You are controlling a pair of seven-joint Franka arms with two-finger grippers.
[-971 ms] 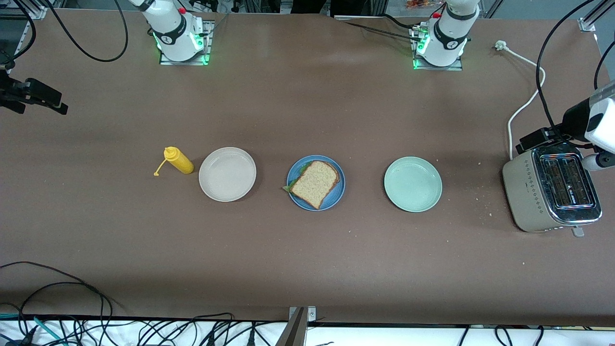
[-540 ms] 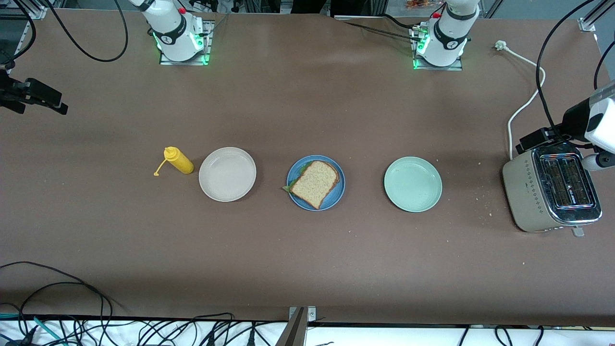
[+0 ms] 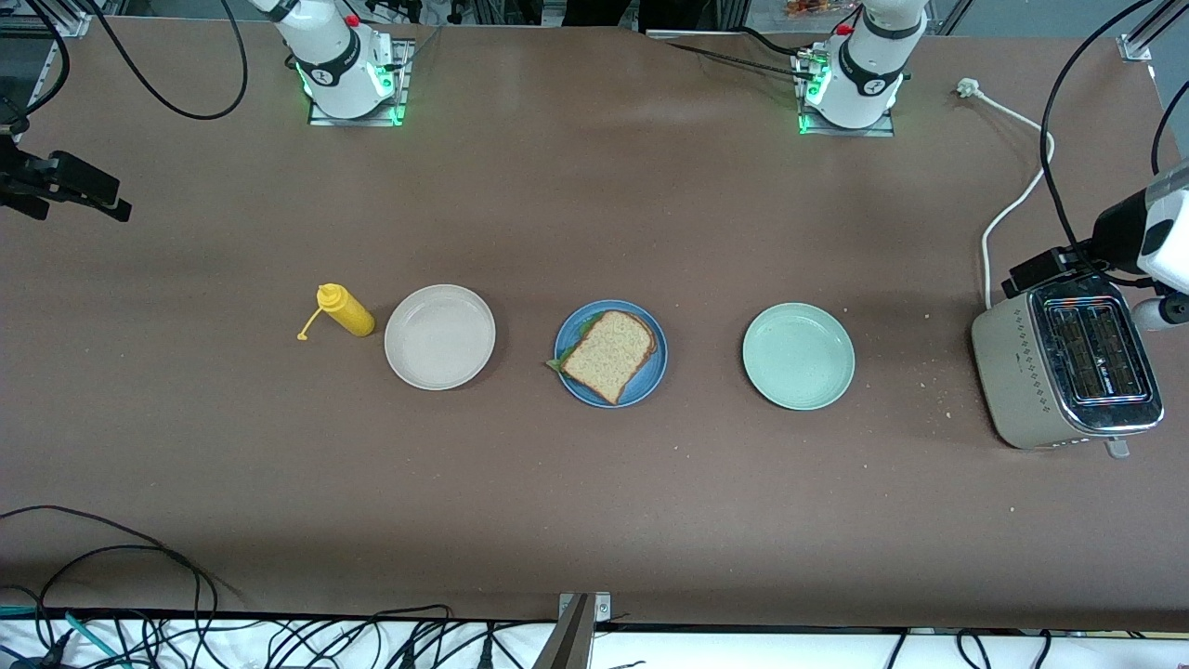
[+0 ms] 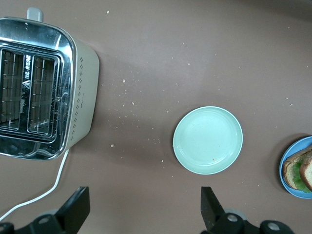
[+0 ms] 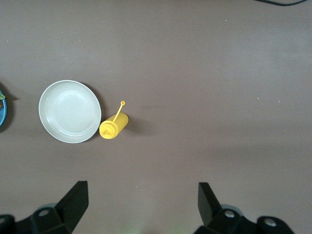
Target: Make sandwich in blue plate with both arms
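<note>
Blue plate (image 3: 649, 384) bearing sandwich (image 3: 608, 354), lettuce mostly hidden, both grippers' jaws wide.

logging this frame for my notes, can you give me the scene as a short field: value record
sandwich: assembled, top bread slice on, lettuce showing at one edge, on the blue plate
beige plate: bare, beside the blue plate toward the right arm's end
green plate: bare, toward the left arm's end
mustard bottle: beside the beige plate
toaster: at the left arm's end
left gripper: jaws open, holding nothing
right gripper: jaws open, holding nothing
</note>
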